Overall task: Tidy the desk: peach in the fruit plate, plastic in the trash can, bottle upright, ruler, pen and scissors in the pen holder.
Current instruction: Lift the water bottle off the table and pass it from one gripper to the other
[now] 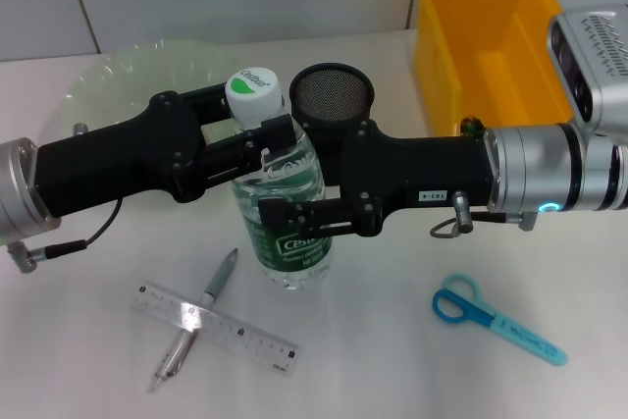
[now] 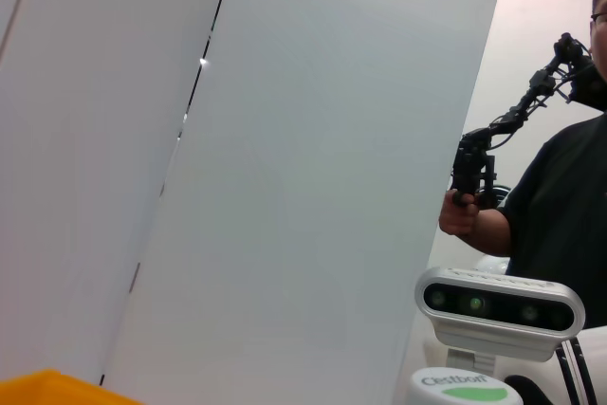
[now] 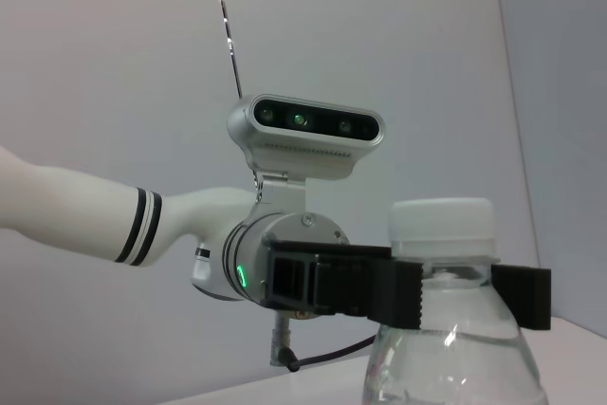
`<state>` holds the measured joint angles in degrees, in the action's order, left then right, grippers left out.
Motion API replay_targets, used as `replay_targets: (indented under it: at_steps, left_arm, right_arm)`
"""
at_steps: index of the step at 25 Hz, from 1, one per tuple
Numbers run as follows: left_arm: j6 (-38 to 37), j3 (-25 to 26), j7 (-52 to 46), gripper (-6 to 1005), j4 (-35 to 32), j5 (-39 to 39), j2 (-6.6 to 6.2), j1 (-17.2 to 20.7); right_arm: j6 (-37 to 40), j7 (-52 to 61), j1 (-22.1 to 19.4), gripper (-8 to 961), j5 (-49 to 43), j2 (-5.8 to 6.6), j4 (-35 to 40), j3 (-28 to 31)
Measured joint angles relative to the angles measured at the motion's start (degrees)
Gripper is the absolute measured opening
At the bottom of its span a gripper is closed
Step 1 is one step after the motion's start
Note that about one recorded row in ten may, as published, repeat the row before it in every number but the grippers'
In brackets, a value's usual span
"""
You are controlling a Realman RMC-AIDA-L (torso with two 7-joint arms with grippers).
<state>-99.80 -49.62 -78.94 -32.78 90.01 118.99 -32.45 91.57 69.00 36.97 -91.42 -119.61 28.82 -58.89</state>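
The clear water bottle point(image 1: 285, 233) with a green label and white cap is held upright above mid-table. My left gripper point(image 1: 265, 132) reaches in from the left and is shut on its neck just under the cap; the right wrist view shows those fingers point(image 3: 398, 291) clamped around the bottle point(image 3: 455, 358). From the right, my right gripper point(image 1: 283, 186) is shut on the bottle's body. The black mesh pen holder point(image 1: 332, 93) stands just behind. In front lie the clear ruler point(image 1: 221, 331) and, across it, the pen point(image 1: 201, 306). Blue scissors point(image 1: 496, 316) lie at front right. Peach and plastic are out of view.
A pale green glass fruit plate point(image 1: 108, 76) sits at the back left. At the back right stands a yellow bin point(image 1: 491, 36). The left wrist view shows the wall, a person holding a controller point(image 2: 474, 177), and the bottle cap point(image 2: 465, 388).
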Motion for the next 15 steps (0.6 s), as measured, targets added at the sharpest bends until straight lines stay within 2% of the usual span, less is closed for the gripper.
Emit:
replay_targets:
  at_steps: [15]
  left_arm:
    - [0.2, -0.4, -0.2, 509, 0.0, 0.1, 0.1, -0.1]
  right_arm:
    - [-0.3, -0.4, 0.2, 747, 0.8, 0.09, -1.4, 0.0]
